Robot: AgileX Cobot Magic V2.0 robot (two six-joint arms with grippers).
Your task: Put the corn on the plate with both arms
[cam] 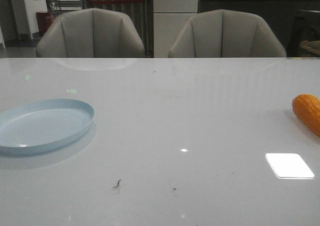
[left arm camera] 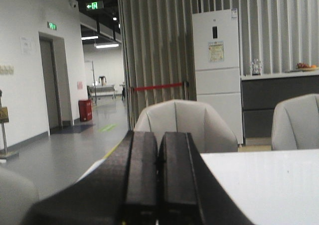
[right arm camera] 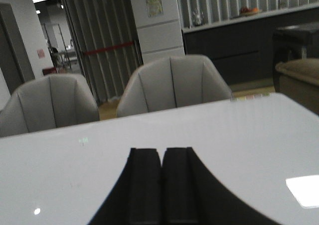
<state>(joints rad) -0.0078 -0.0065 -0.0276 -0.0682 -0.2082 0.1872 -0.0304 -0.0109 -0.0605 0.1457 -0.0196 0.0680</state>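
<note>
The orange corn (cam: 308, 112) lies on the white table at the far right of the front view, partly cut off by the frame edge. The pale blue plate (cam: 42, 123) rests on the table at the left, with nothing in it. Neither gripper appears in the front view. In the left wrist view my left gripper (left arm camera: 158, 135) is shut, its black fingers pressed together with nothing between them. My right gripper (right arm camera: 162, 151) is likewise shut and holds nothing, above bare tabletop. Neither wrist view shows the corn or the plate.
Two grey chairs (cam: 92, 33) (cam: 227, 35) stand behind the table's far edge. A white fridge (cam: 175, 16) and a dark counter are farther back. A bright light reflection (cam: 289, 165) sits on the table near the front right.
</note>
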